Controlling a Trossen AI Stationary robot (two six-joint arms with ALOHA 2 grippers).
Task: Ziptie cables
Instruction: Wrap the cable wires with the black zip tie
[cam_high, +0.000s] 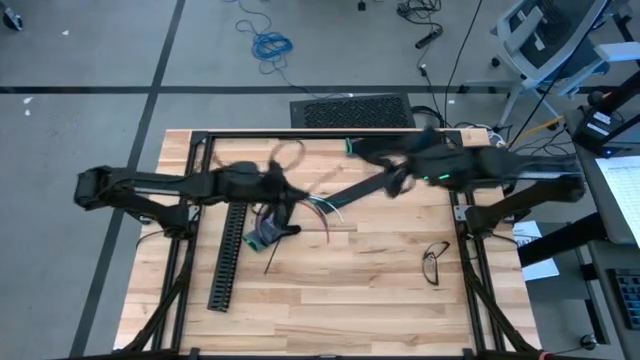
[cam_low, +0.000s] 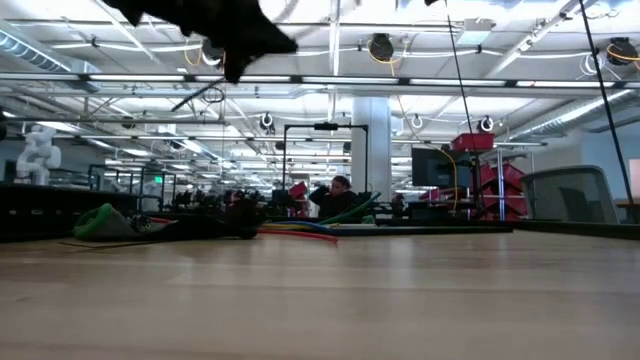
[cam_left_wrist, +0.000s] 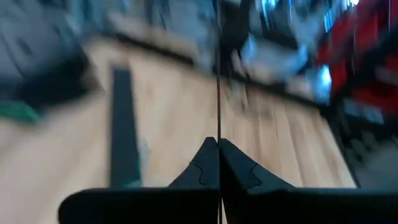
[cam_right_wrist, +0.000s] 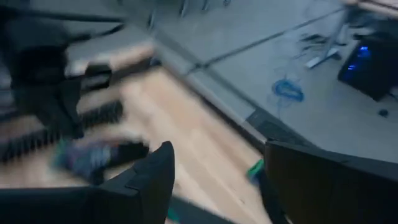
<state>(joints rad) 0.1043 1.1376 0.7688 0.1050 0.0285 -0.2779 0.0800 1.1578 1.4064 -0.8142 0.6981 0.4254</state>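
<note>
Wooden tabletop (cam_high: 400, 300), centre-left of frame: cables (cam_high: 325, 208) lie just right of the left gripper (cam_high: 280, 195), jaws pressed together; right gripper (cam_high: 395, 183), jaws spread, sits farther right.

A grey floor (cam_high: 90, 50) crossed by dark seams is surrounding the light wooden table (cam_high: 350, 300), and a coil of blue cable (cam_high: 270, 44) is lying on it beyond the table's far edge. An office chair (cam_high: 545, 35) is standing at the far right. In the low view, rows of ceiling lights (cam_low: 420, 85) are glowing over a wide hall, a white column (cam_low: 370, 135) is rising mid-room, and a person (cam_low: 338, 197) is sitting behind the table.
</note>
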